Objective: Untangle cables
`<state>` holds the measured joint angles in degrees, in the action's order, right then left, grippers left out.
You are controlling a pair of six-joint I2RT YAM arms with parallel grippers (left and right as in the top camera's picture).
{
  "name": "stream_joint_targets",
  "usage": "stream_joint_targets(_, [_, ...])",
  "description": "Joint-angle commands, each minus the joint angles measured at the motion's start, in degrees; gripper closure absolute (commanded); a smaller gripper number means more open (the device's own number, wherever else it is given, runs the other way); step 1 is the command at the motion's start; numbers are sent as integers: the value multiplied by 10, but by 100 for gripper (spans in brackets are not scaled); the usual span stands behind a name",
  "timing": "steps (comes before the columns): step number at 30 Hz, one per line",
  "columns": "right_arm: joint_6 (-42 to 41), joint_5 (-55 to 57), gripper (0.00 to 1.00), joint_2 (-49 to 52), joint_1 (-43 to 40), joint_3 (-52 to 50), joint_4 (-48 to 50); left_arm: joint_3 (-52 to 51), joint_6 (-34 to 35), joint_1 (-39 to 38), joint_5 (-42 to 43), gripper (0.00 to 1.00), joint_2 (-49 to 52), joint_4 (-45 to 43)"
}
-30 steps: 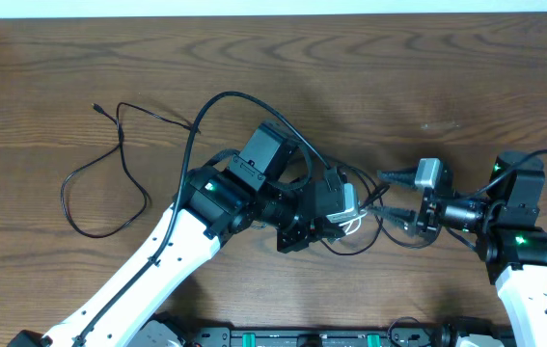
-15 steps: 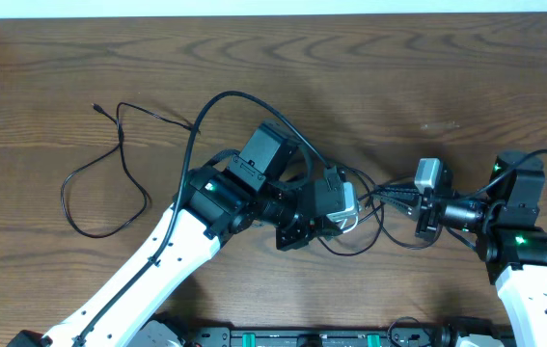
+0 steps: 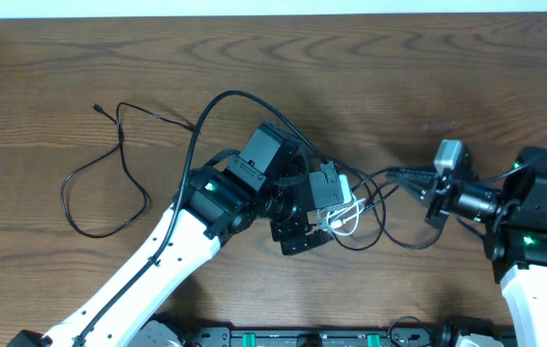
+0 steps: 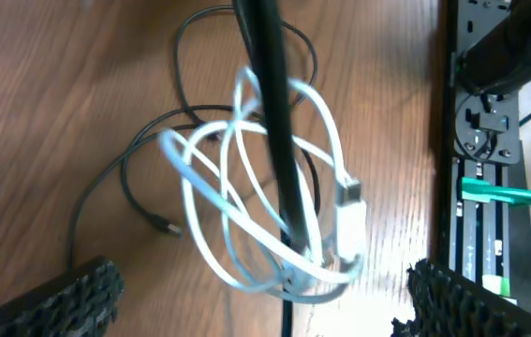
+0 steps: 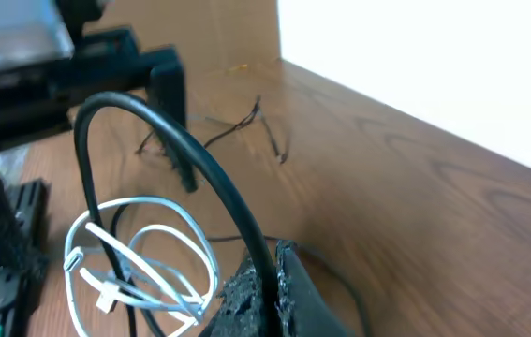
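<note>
roughly at the middle of a brown wooden desk (image 3: 398,77), two robot arms meet over a small knot of cables. the left arm reaches in from the lower left, and the left hand (image 3: 316,210) hangs over the knot with its two fingers spread wide apart, gripping nothing. in the left wrist view a padded fingertip sits in each bottom corner, and the tangle lies between them, on and above the wood.

the tangle has a white cable (image 4: 349,213) wound into several loose, overlapping loops, with a flat white plug on one side. a thicker black cable (image 5: 211,168) passes through or across these loops; the pictures do not show which. a thinner black lead curls on the desk beneath the white loops.

the right arm comes in from the lower right. the right hand (image 5: 265,281) has its fingers pressed together, clamped on the thick black cable. from that grip the cable rises off the desk in a tall arch and bends down toward the left hand, above the white loops.

well apart, on the left side of the desk, a thin black wire (image 3: 63,198) lies in a wide open loop, one end trailing toward the left arm.
</note>
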<state>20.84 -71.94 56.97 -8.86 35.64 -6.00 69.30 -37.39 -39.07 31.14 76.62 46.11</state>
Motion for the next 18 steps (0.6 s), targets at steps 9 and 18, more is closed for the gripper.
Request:
stream_joint_targets(9, [-258,-16,99,-1,-30,7,172,14,-1,0,-10,2,-1,2])
stream_joint_targets(18, [-480,-33,99,-1,-32,7,438,14,0,0,-10,2,-1,2])
